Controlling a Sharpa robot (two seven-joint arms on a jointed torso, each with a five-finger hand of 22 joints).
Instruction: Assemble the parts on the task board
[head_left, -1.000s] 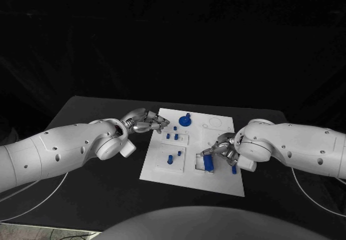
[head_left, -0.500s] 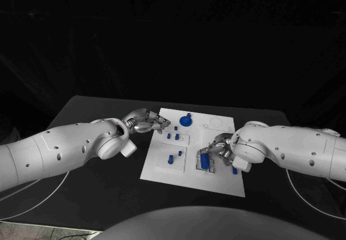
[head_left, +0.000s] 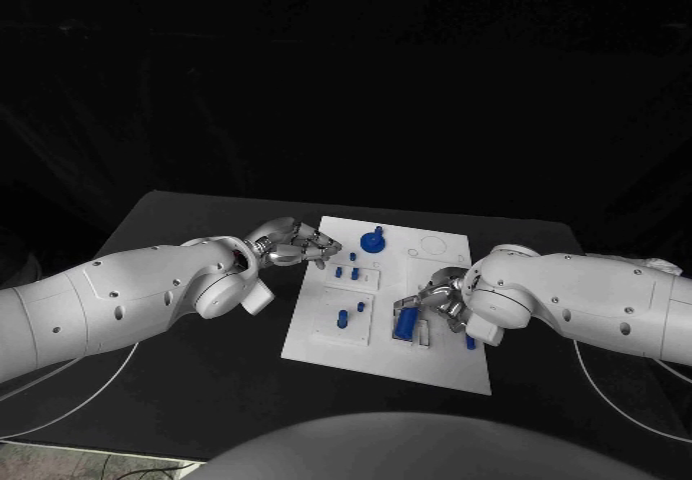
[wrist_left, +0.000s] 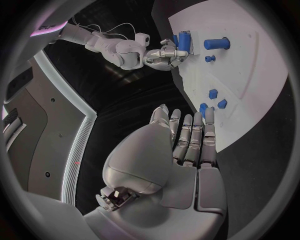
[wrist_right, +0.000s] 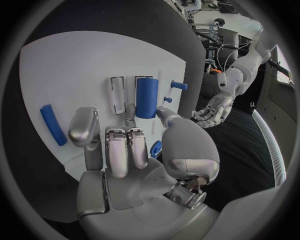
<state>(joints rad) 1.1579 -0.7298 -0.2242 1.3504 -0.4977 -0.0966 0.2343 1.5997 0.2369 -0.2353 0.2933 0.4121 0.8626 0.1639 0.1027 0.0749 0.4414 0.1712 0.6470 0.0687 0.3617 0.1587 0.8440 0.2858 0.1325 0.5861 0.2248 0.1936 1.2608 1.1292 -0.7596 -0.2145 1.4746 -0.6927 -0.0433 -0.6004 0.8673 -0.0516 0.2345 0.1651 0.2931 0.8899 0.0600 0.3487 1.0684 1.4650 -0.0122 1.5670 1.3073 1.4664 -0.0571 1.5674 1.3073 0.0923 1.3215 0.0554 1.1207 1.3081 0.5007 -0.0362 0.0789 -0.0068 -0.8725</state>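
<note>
The white task board (head_left: 378, 345) lies mid-table. My right hand (head_left: 444, 300) is over the board's right half and pinches a blue cylinder (head_left: 407, 322) at its fingertips, low over a rectangular recess. In the right wrist view the cylinder (wrist_right: 147, 97) lies along a slot between thumb and fingers. The left wrist view shows the same cylinder (wrist_left: 184, 39) at the right hand (wrist_left: 164, 54). My left hand (head_left: 296, 245) hovers above the board's far-left edge, fingers half open and holding nothing (wrist_left: 187, 145). Small blue pegs (head_left: 346, 270) stand just beside it.
A blue round knob part (head_left: 371, 241) stands at the board's far side. Two blue pegs stand in each left block, and a long blue piece (head_left: 469, 340) lies by the right hand. The black table (head_left: 188, 230) surrounds the board.
My right hand has carried the blue cylinder slightly leftward over the recess. The left hand has stayed at the board's edge.
</note>
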